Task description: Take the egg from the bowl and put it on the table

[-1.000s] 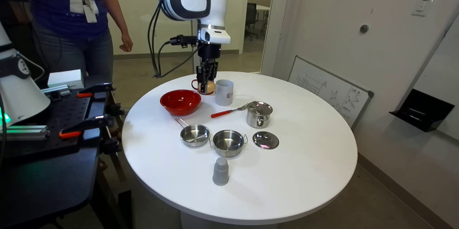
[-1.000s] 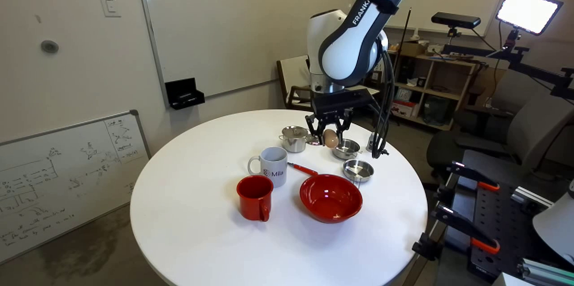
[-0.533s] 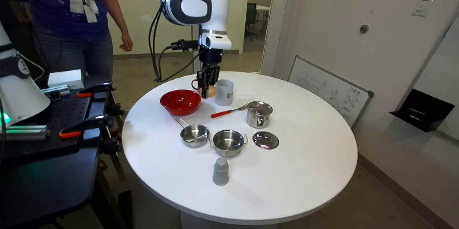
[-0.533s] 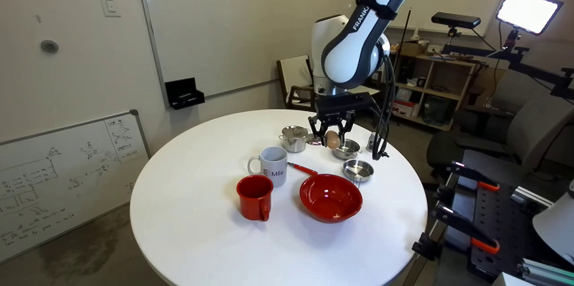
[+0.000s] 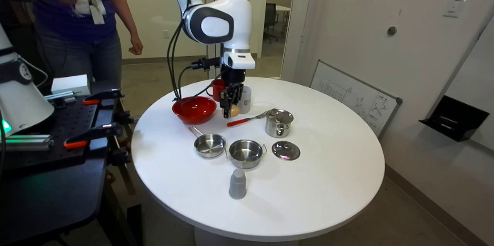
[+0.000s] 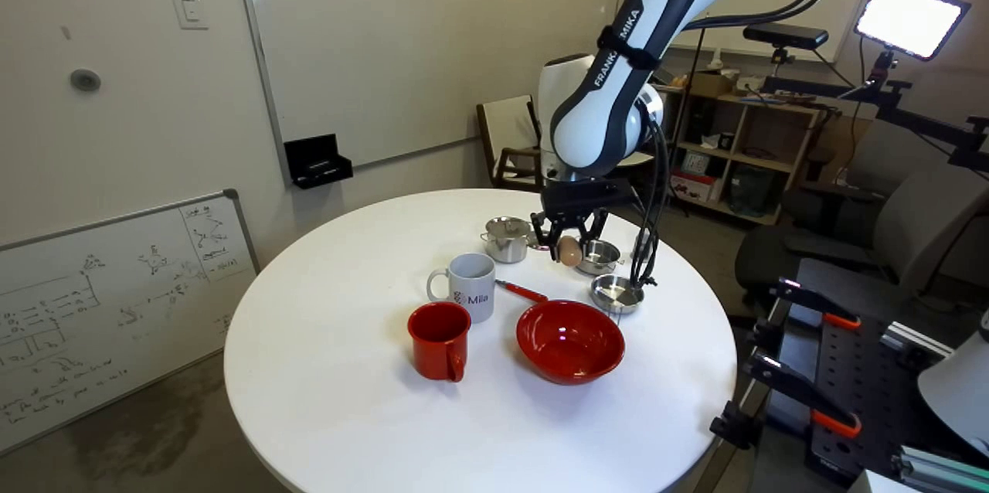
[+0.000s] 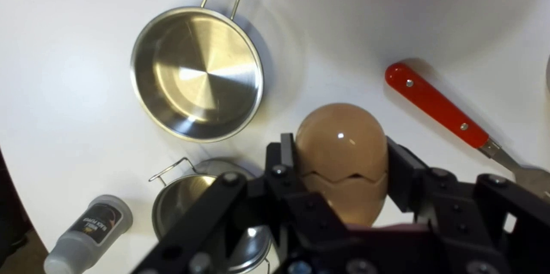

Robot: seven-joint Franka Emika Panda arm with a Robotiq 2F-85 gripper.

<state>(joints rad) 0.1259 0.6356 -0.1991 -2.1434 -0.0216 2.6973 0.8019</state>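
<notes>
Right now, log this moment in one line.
end effector: gripping egg | egg: outside bowl, held above table | placing: not done

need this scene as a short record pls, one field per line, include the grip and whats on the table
held item: egg, brown, with a zigzag seam in the wrist view
gripper: closed on the egg from both sides
egg position: above the table, outside the red bowl
mugs: red mug, white Mila mug
cookware: small steel pan, shallower steel pot, deeper steel pot, steel lid
utensil: red-handled utensil, exact type unclear
seasoning: black pepper shaker, upright
task state: egg out of the red bowl, not yet set down
</notes>
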